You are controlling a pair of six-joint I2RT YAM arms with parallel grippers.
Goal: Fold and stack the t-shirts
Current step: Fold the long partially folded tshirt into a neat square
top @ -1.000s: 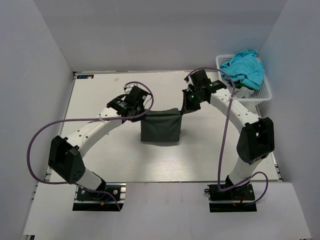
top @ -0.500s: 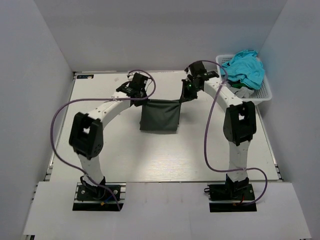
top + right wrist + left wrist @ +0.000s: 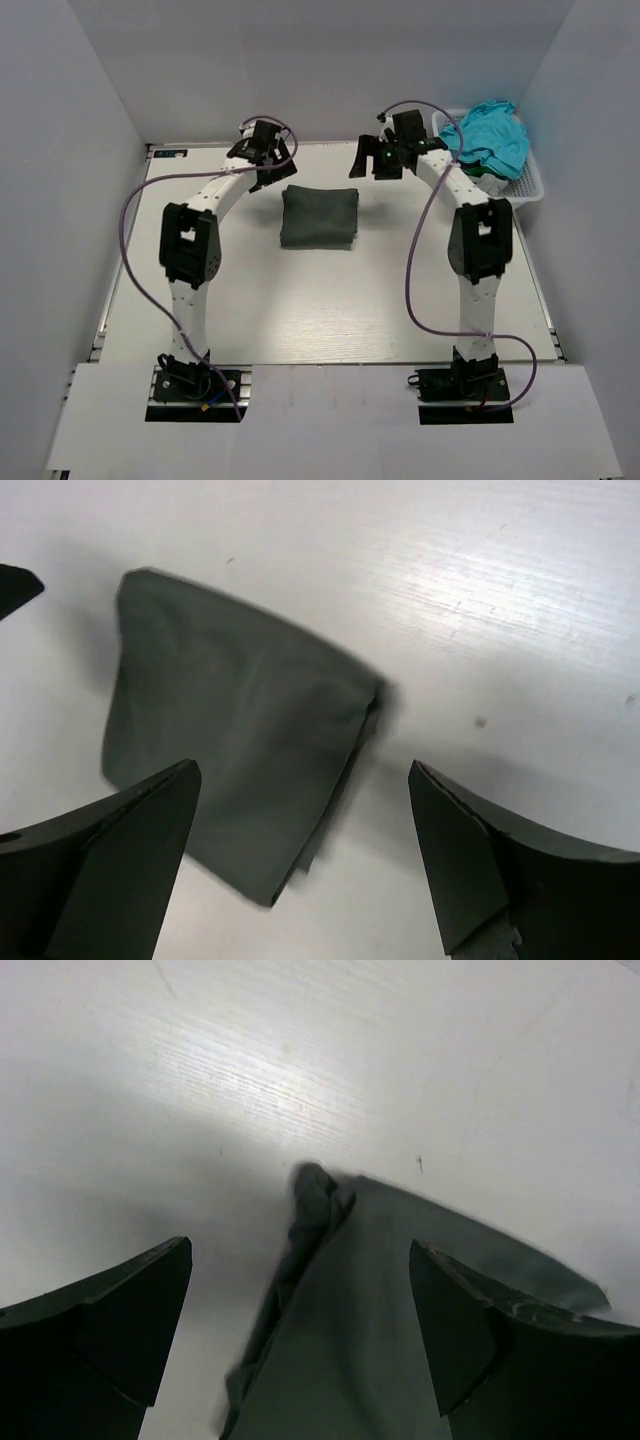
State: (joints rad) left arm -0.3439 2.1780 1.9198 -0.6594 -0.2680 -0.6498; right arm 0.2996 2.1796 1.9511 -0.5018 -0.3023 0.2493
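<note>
Since the earlier frames both arms have let go of the dark shirt (image 3: 319, 216) and drawn back toward the far edge of the table (image 3: 220, 290). The shirt, which hung stretched between them, now lies flat as a folded rectangle around the middle of the table, somewhat nearer the far edge.

The left gripper (image 3: 268, 165) hangs just beyond the shirt's far left corner. Its wrist camera shows the fingers (image 3: 100, 1330) spread wide with nothing held. The right gripper (image 3: 372, 162) is beyond the far right corner, also wide and empty.

A white basket (image 3: 524, 187) sits at the far right corner with a turquoise shirt (image 3: 490, 135) heaped in it. Paler cloth beneath may be another shirt, but the view is too small to tell.
</note>
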